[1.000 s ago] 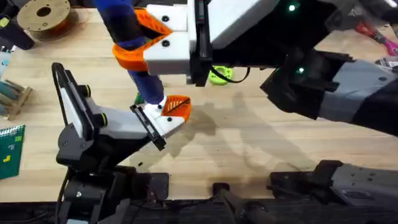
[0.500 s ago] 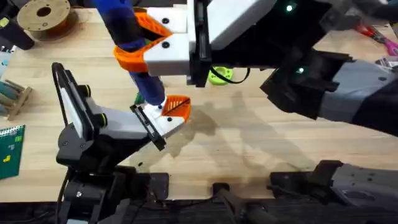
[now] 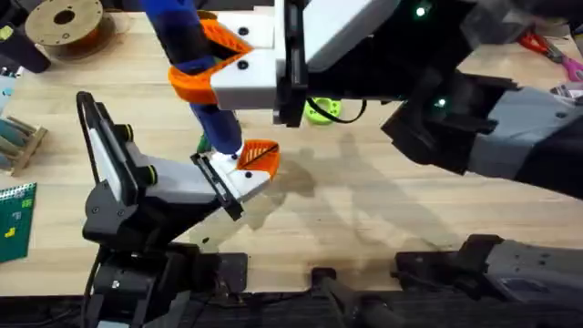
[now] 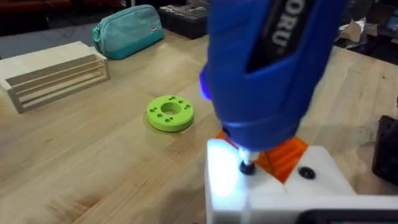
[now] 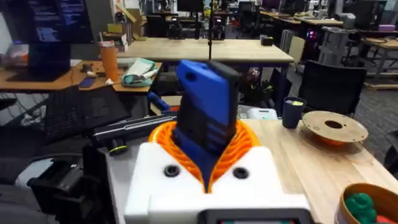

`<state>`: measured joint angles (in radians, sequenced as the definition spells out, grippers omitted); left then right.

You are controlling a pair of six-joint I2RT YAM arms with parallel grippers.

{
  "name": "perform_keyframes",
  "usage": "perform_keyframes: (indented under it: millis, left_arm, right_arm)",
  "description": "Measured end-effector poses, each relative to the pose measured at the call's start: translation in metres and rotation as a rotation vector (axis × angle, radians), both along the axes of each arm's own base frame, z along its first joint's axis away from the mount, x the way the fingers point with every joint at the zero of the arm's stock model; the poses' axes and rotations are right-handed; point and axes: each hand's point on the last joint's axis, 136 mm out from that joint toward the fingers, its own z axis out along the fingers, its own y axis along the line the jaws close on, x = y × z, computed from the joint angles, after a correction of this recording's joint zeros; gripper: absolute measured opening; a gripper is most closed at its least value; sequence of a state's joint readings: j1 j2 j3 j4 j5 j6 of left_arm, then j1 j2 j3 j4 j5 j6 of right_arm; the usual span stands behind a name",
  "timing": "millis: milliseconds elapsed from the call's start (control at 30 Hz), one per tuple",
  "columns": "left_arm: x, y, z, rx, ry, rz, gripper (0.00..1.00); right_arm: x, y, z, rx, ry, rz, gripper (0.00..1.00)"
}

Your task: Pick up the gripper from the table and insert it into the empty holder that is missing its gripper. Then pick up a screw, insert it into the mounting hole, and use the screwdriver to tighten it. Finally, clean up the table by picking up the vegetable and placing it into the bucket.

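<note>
My right gripper [image 3: 202, 56] reaches across the table and is shut on the blue screwdriver [image 3: 214, 123], which stands nearly upright between its orange pads [image 5: 249, 146]. The screwdriver's bit [image 4: 247, 167] rests on a screw in the white holder [image 4: 273, 190], lit by the tool's lamp. The orange gripper [image 3: 261, 155] sits in that holder at the tip of my left arm [image 3: 155, 187]. A small dark green piece, probably the vegetable [image 3: 202, 143], peeks out beside the shaft. The bucket [image 5: 373, 190] shows in the right wrist view with something green inside its rim.
A bright green disc [image 3: 321, 111] lies just right of the work spot. A brown spool [image 3: 64, 23] sits at the far left corner. A wooden rack [image 4: 53, 74] and a teal pouch [image 4: 127, 30] lie farther off. A green spiral notebook [image 3: 14, 219] is at the left edge.
</note>
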<state>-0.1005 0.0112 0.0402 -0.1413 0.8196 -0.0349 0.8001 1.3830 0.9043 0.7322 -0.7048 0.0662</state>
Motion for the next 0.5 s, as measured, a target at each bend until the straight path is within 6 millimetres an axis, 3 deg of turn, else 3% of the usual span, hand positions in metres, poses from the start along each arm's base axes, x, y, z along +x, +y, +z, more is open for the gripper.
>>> perform_keyframes:
  millis: [500]
  left_arm:
    - [0.0,0.0,-0.0001,-0.002,0.004,0.001,0.004]
  right_arm:
    - [0.0011,0.0,-0.0007,-0.002,0.003,-0.005,0.033]
